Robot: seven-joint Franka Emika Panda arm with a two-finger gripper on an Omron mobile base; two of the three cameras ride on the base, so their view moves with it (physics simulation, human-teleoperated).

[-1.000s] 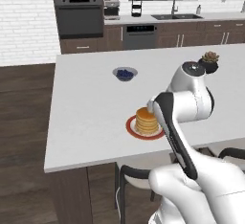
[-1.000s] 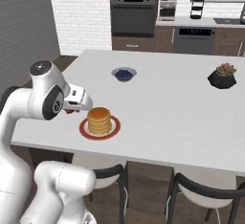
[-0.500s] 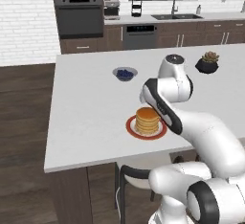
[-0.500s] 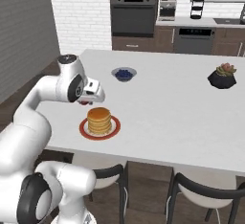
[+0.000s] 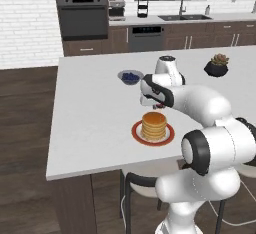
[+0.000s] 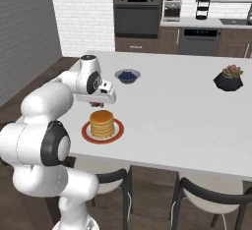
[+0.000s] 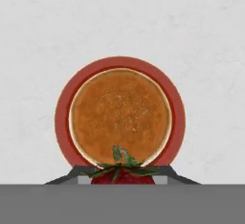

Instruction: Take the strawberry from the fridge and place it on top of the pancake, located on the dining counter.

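A dark-wood kitchen with a brick wall and a wall oven lies behind the wide white dining counter (image 5: pixel 90 128), where the pancake (image 5: pixel 153 125) stack sits on a red plate (image 5: pixel 138 134) close to the near edge. The gripper (image 7: pixel 123 177) hangs above the stack, its fingers clamped on the strawberry (image 7: pixel 123 174), whose green leaves and red body show between the two dark tips in the hand view; from the base views the fruit reads as a small red speck under the hand (image 6: pixel 96 104). The berry looks light, soft and easily bruised, and rounded enough to roll, so a gentle pinch across its widest part suits it, and it likely wants releasing low over the middle of the flat top. Around the plate the counter is bare: the bowl of blueberries (image 5: pixel 130 77) is well apart behind, the potted plant (image 5: pixel 217 66) farther off, and the chairs (image 6: pixel 206 202) lie below the edge.
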